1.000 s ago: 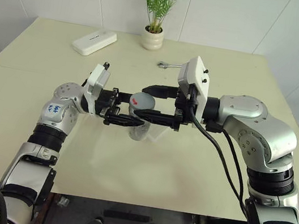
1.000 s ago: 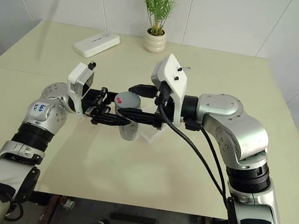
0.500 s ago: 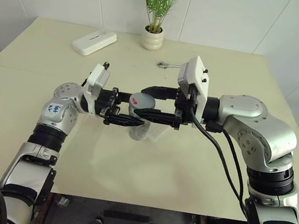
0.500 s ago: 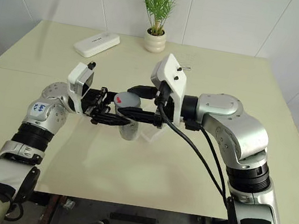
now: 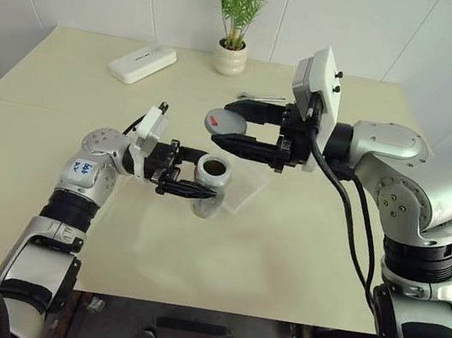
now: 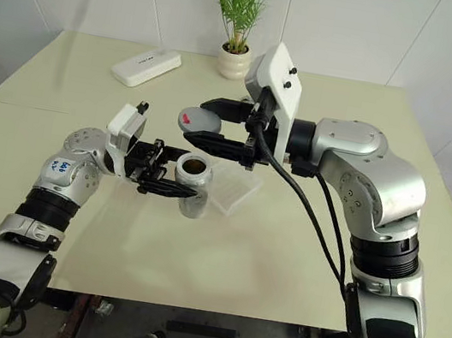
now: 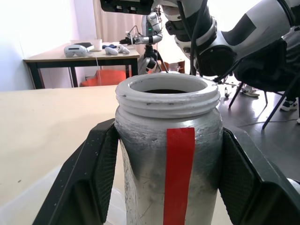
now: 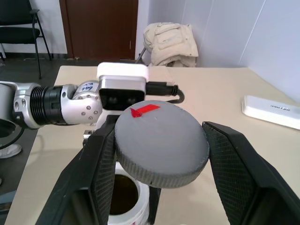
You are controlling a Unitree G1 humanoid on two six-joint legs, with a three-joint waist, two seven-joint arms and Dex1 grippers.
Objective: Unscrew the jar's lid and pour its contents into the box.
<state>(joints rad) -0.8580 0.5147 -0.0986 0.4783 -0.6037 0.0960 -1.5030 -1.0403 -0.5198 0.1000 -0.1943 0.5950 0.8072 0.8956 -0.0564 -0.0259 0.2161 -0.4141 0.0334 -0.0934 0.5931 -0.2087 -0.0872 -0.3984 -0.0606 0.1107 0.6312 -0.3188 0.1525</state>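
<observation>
Lid (image 5: pixel 226 121) now off, lifted clear at 12 o'clock of jar (image 5: pixel 210 185); right gripper (image 5: pixel 217 129) clamped on lid, left gripper (image 5: pixel 191 174) clamped on jar. Mouth open, contents (image 6: pixel 195 165) inside. Pour into box (image 5: pixel 243 194) at 3 o'clock still to come.

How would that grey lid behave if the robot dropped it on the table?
The lid, clamped in the right gripper, looks stiff and light. Being round with a ribbed edge, it might roll on the table; landing flat, it would probably stay put.
</observation>
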